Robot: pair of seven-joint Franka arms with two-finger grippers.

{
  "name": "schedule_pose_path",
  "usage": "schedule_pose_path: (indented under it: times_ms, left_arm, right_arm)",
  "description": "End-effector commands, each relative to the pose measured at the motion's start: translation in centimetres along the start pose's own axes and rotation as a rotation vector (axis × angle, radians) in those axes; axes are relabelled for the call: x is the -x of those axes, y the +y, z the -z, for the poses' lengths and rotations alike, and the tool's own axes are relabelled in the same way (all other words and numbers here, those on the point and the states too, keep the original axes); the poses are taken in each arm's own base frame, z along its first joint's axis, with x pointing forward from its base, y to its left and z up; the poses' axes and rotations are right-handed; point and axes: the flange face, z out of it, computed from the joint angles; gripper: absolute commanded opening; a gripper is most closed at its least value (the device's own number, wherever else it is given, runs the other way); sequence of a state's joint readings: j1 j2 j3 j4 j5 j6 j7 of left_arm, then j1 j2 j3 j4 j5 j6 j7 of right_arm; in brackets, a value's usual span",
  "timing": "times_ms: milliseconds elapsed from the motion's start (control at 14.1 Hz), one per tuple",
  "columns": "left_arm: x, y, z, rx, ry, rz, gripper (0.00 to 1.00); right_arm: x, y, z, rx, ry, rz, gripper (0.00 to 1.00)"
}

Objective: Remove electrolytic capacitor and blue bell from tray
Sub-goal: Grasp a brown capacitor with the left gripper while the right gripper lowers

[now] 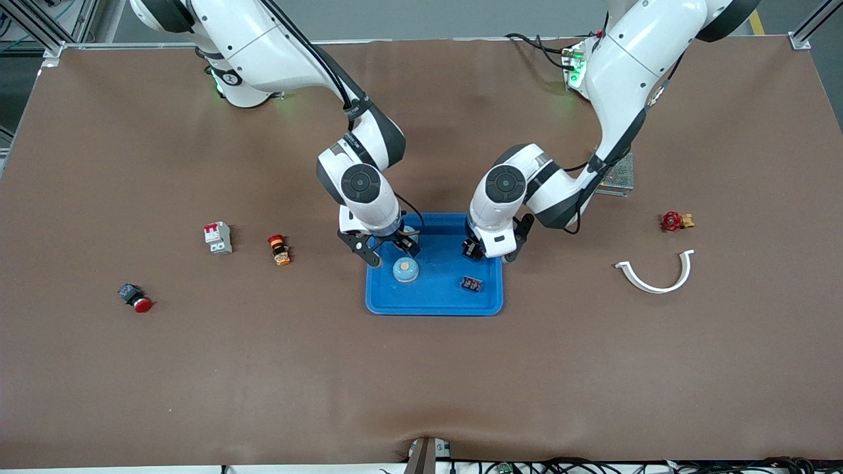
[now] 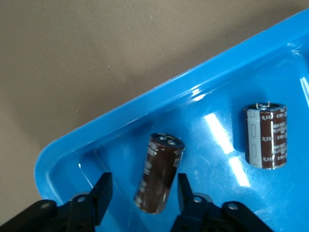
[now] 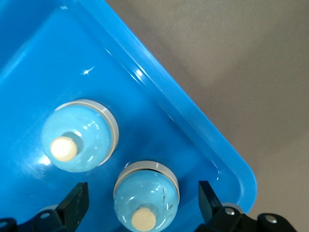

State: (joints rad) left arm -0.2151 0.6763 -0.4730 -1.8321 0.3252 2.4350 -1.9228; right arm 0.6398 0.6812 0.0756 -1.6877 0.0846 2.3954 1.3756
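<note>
Two brown capacitors are seen lying in the blue tray (image 1: 435, 299). One capacitor (image 2: 159, 173) lies on its side between the fingers (image 2: 102, 192) of the left pincer (image 2: 141, 193), its long axis running along the gap; the fingers stand apart from it, not gripping. The second capacitor (image 2: 266, 136) lies nearby. Two bells sit dome-up in the tray: one bell (image 3: 146, 202) under the right pincer (image 3: 141, 200), spread wide; the other bell (image 3: 79, 136) beside it. A white clip (image 1: 655, 273) and red valve (image 1: 673, 221) are noted on the desk (image 1: 421, 382).
</note>
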Motion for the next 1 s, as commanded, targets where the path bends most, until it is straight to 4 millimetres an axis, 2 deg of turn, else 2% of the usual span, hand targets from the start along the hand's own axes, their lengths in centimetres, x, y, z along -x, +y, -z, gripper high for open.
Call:
schedule_pose_path:
  times_ms: [0, 142, 427, 569, 711, 782, 853, 925]
  left_arm:
    - [0.2, 0.6, 0.6, 0.025, 0.012, 0.005, 0.60]
    - [0.1, 0.9, 0.6, 0.030, 0.009, 0.009, 0.60]
    - [0.1, 0.7, -0.7, 0.028, 0.013, -0.003, 0.57]
    - [0.2, 0.7, -1.1, 0.026, 0.012, -0.005, 0.42]
    - [0.2, 0.7, -0.8, 0.031, 0.015, -0.008, 0.05]
    - [0.2, 0.8, -0.5, 0.036, 0.016, -0.010, 0.00]
    - [0.2, 0.9, 0.0, 0.044, 0.020, -0.015, 0.00]
    - [0.2, 1.1, 1.0, 0.057, 0.031, -0.025, 0.00]
  right_arm:
    - [0.7, -0.6, -1.1, -0.007, 0.008, -0.005, 1.00]
    - [0.8, -0.6, -1.2, -0.006, 0.007, -0.005, 1.00]
    - [1.2, -0.6, -1.7, 0.001, 0.007, 0.002, 1.00]
    - [1.4, -0.5, -2.0, 0.004, 0.006, 0.004, 1.00]
    - [2.4, -0.7, -2.0, 0.004, 0.006, 0.018, 1.00]
    - [2.4, -0.6, -2.1, 0.006, 0.006, 0.021, 0.94]
    - [2.5, -0.7, -2.0, 0.004, 0.004, 0.020, 0.87]
    - [3.4, -0.7, -2.1, 0.004, -0.001, 0.029, 0.85]
